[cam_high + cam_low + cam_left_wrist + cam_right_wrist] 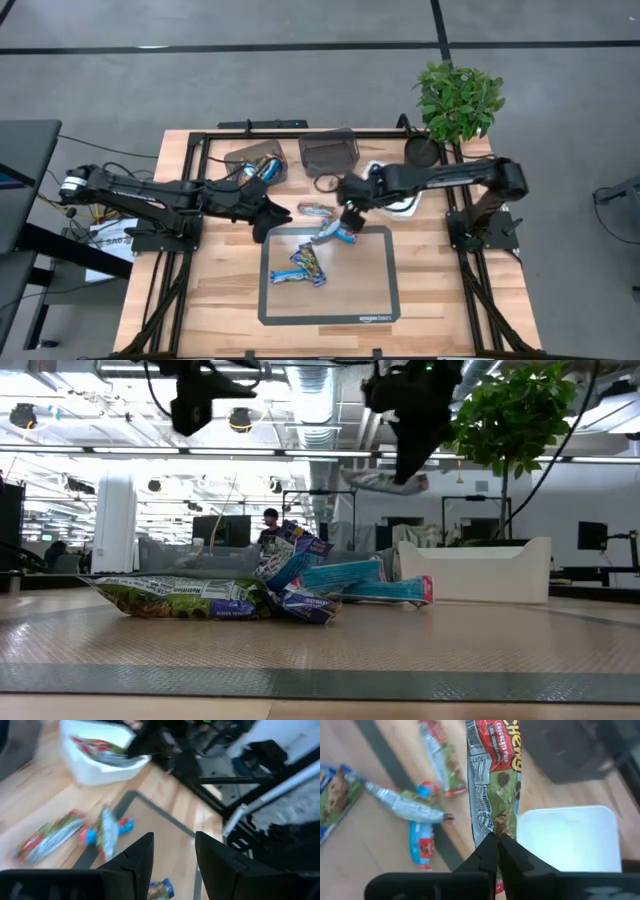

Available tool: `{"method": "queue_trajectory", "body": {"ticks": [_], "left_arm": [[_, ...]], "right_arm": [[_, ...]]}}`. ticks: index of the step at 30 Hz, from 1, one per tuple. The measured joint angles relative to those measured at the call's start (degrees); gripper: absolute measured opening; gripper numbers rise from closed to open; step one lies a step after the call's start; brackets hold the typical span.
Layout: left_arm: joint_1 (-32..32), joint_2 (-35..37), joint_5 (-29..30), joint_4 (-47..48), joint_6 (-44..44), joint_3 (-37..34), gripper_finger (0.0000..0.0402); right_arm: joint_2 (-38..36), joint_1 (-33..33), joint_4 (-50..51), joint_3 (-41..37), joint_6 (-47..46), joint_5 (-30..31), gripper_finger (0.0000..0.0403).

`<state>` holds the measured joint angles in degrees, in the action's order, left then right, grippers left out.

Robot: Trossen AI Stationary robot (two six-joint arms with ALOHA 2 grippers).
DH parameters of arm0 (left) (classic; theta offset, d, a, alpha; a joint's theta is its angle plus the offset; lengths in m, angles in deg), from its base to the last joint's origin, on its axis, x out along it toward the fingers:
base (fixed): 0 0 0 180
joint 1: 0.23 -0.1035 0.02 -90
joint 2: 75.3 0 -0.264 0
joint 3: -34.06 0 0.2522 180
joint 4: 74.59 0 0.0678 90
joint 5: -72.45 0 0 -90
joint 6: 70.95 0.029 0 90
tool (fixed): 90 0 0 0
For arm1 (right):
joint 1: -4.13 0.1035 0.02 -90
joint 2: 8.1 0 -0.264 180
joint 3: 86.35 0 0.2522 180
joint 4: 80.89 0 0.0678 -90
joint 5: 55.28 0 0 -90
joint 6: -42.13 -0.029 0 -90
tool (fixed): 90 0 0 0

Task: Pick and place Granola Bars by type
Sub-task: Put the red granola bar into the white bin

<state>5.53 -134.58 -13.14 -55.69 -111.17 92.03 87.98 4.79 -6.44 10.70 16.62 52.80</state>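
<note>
Several wrapped granola bars lie flat on the grey mat: a cluster, a blue one and one at the mat's far edge; in the low view they form a heap. My right gripper is shut on a red and green bar, raised near the white tray. My left gripper is open, hovering over the mat's far left corner and touching nothing. My right gripper pinches the red and green bar by one end of its wrapper, between the two fingertips. The bar reaches forward from the fingers, along their line. It is lifted clear of the table, beside the white tray.
Two dark bins stand at the far edge, the left one with bars in it. The white tray sits under my right arm. A potted plant stands at the far right corner. The mat's near half is bare.
</note>
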Motion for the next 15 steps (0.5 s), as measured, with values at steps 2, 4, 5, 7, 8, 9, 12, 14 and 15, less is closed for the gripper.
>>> {"method": "queue_trajectory", "body": {"ticks": [2, 4, 5, 7, 8, 9, 12, 14, 15], "left_arm": [[0.02, -0.41, -0.69, -2.19, 2.44, -0.07, 0.0136], [-0.14, -1.33, -0.76, -4.88, 3.77, 0.14, 0.0136], [-0.25, -1.54, -0.8, -4.76, 4.51, -0.02, 0.0136], [-0.28, -3.02, -0.96, -5.83, 7.34, 0.7, 0.0136], [-0.24, -3.57, -0.96, -5.47, 9.5, 1.21, 0.0135], [-0.05, -4.3, -0.98, -5.15, 11.82, 2.09, 0.0134], [0.31, -6.8, -0.56, -3.83, 17.57, 5.63, 0.0125], [0.25, -8.46, 1.08, -0.67, 20.34, 8.53, 0.0117], [0.21, -9.5, 2.11, 0.97, 21.51, 10.21, 0.0113]], "right_arm": [[-3.73, -1.39, 0.41, -3.12, -1.41, 0.11, 0.0], [-7.42, -2.72, -0.07, -6.53, -3.06, 0.24, 0.0], [-9.1, -3.37, -0.01, -8.39, -3.93, 0.29, 0.0], [-11.97, -4.66, -0.12, -12.17, -6.03, 0.08, 0.0], [-13.35, -5.36, -0.44, -13.98, -6.95, -0.38, 0.0], [-14.45, -6.03, -1.21, -15.69, -7.78, -1.19, 0.0], [-16.72, -8.15, -3.75, -20.49, -9.03, -4.35, 0.0], [-17.2, -9.19, -4.81, -22.78, -10.07, -4.84, 0.0], [-17.31, -9.81, -3.97, -23.84, -10.69, -4.87, 0.0]]}}
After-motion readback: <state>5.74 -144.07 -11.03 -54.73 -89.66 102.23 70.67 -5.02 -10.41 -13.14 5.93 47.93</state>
